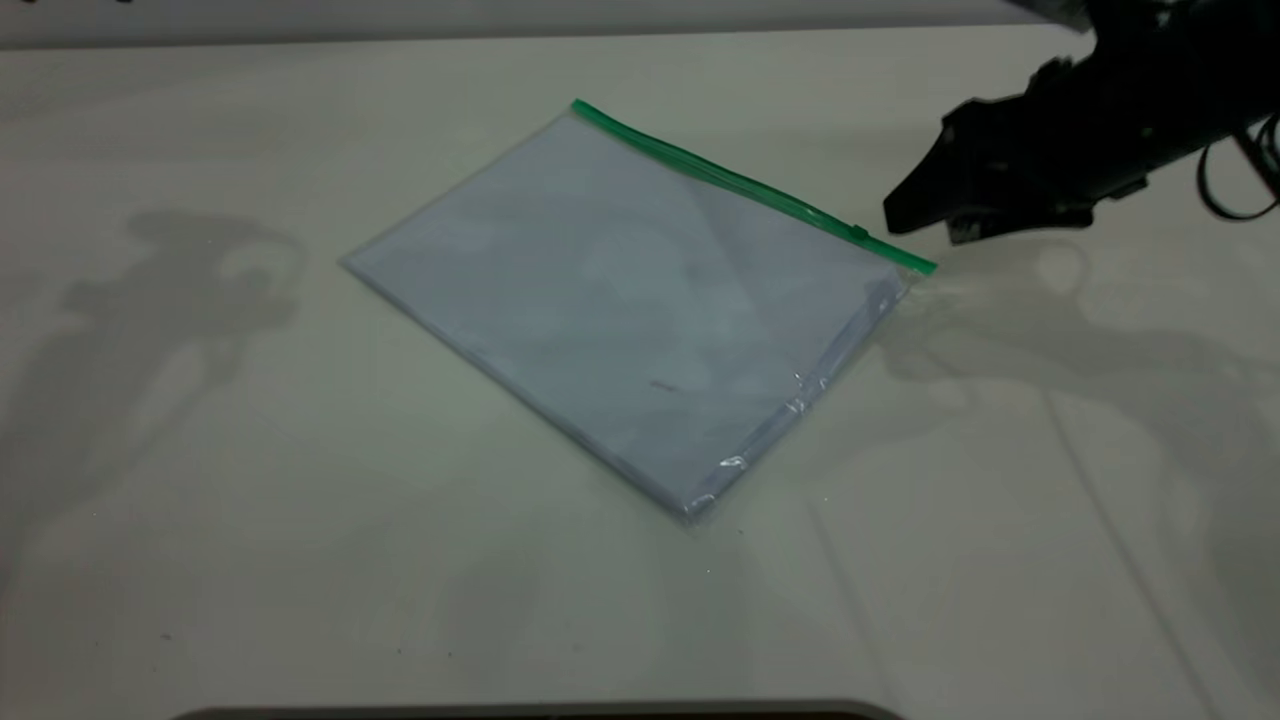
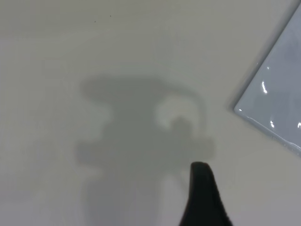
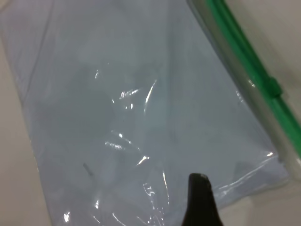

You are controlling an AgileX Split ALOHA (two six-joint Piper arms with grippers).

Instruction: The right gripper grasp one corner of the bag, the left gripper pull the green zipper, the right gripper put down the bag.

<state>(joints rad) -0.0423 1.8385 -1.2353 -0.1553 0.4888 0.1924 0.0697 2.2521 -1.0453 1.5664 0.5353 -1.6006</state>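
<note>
The bag (image 1: 620, 300) lies flat on the table, pale bluish and shiny. The green zipper (image 1: 740, 180) runs along its far long edge, with the small slider tab (image 1: 858, 232) near the right end. My right gripper (image 1: 900, 218) hovers just right of the bag's far right corner, apart from it, showing as one closed dark wedge with nothing in it. In the right wrist view its tip (image 3: 200, 188) is over the bag (image 3: 131, 94), beside the zipper (image 3: 244, 56) and the slider (image 3: 273, 87). My left gripper (image 2: 201, 174) hangs over bare table, away from a bag corner (image 2: 282, 94). It is out of the exterior view.
The pale table (image 1: 250, 500) surrounds the bag on all sides. The left arm's shadow (image 1: 180, 280) falls on the table left of the bag. A dark edge (image 1: 540, 712) runs along the table's front.
</note>
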